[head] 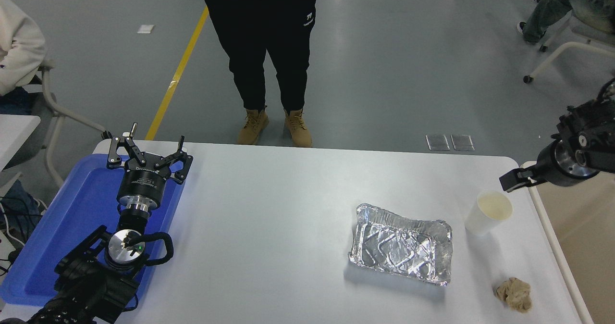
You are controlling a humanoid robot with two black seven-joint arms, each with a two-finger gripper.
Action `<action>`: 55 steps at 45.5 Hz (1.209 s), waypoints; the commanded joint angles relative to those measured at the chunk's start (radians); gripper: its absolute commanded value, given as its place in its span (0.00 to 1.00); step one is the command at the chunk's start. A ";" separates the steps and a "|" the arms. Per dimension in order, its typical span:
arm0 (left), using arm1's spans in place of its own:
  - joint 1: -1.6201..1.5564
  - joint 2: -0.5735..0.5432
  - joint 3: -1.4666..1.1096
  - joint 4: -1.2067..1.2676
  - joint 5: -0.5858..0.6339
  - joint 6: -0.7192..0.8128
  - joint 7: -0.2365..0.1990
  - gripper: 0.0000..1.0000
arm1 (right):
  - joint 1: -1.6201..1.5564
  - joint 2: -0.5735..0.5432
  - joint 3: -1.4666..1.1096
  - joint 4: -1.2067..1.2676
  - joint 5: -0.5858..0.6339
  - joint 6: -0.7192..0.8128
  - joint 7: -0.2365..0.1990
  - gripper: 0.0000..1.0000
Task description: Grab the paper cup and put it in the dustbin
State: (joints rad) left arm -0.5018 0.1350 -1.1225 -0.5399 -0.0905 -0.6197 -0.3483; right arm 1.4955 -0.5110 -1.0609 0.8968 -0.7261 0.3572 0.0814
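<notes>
The left arm lies nearest the camera at the lower left, parked over the blue tray (72,208); its left gripper (149,153) points away from the camera with the fingers spread apart and nothing between them. The blue tray rests on the left end of the white table (269,204).

On the right half of the table stands the paper cup (487,213), upright, its cream inside visible, near the table's right edge. Just to its left lies the crinkled foil tray (401,244), close to the cup but apart from it. Nearer the camera, at the right front of the table, lies a crumpled tan paper wad (514,294).

The right gripper (516,177) comes in from the right edge and hangs just above and to the right of the cup, not touching it. Only one black fingertip is clearly seen, so I cannot tell how its fingers stand. Beside the table's right edge is the dustbin (543,213), only partly in view.

At the far side a person (264,50) in black trousers and tan boots stands.
</notes>
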 commanded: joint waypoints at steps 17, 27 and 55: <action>0.000 0.000 0.000 0.000 0.000 0.000 0.000 1.00 | -0.262 0.008 0.140 -0.188 -0.007 -0.047 0.001 0.97; -0.001 0.000 0.001 0.000 0.000 0.000 0.000 1.00 | -0.300 0.034 0.182 -0.203 -0.007 -0.054 0.001 0.90; 0.000 0.000 0.000 0.000 0.000 0.000 0.000 1.00 | -0.314 0.048 0.197 -0.223 -0.007 -0.075 0.000 0.00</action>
State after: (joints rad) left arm -0.5029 0.1350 -1.1227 -0.5400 -0.0905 -0.6197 -0.3481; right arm 1.1812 -0.4671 -0.8674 0.6772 -0.7331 0.2861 0.0818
